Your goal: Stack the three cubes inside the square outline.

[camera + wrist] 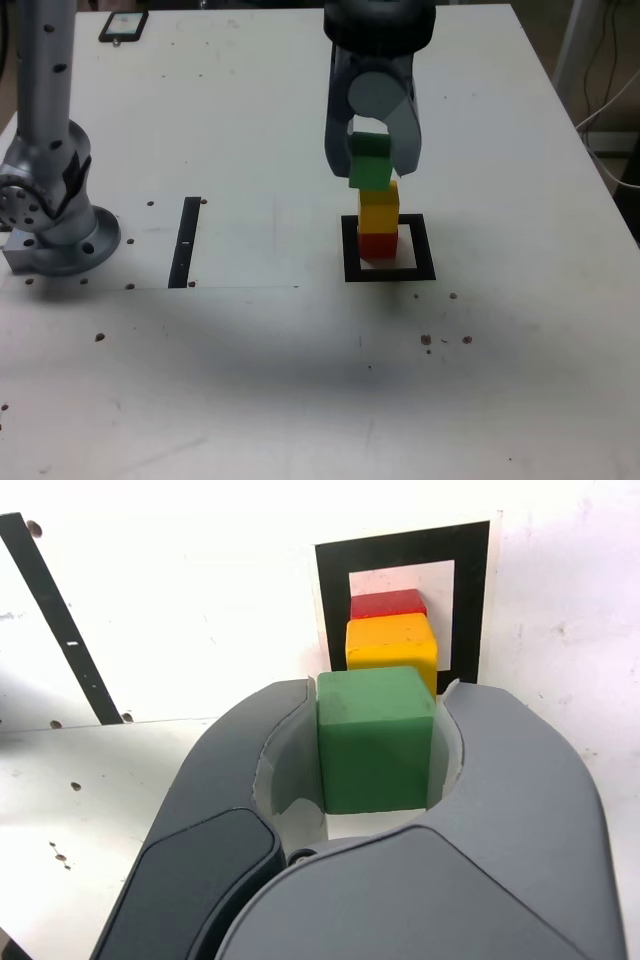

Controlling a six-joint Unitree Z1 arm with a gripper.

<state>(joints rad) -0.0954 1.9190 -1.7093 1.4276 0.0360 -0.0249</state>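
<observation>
Cubes are what this moment turns on: the red cube (378, 244) sits on the white centre of the square outline (350, 250), toward its far side, and the yellow cube (379, 208) rests squarely on top of it, so two levels of the stack are already built. The outline lies on the white table (250, 380) toward the exterior view's right, well apart from the narrow black strip (186, 242) and the arm's base (55, 235) near the table's left edge.

The green cube (375, 740) is clenched between the two jaws of the gripper (372, 160), which press on its opposite side faces and leave its underside free, a hold that suits setting it down flat. In the exterior view it hangs at the yellow cube's top, shifted slightly to the exterior view's left and a little tilted; whether its underside touches cannot be told. The wrist view shows it offset from the two below.

By my judgement the last placement is in hand, and the green cube needs squaring over the yellow one before release, or it may tip off the narrow stack.
</observation>
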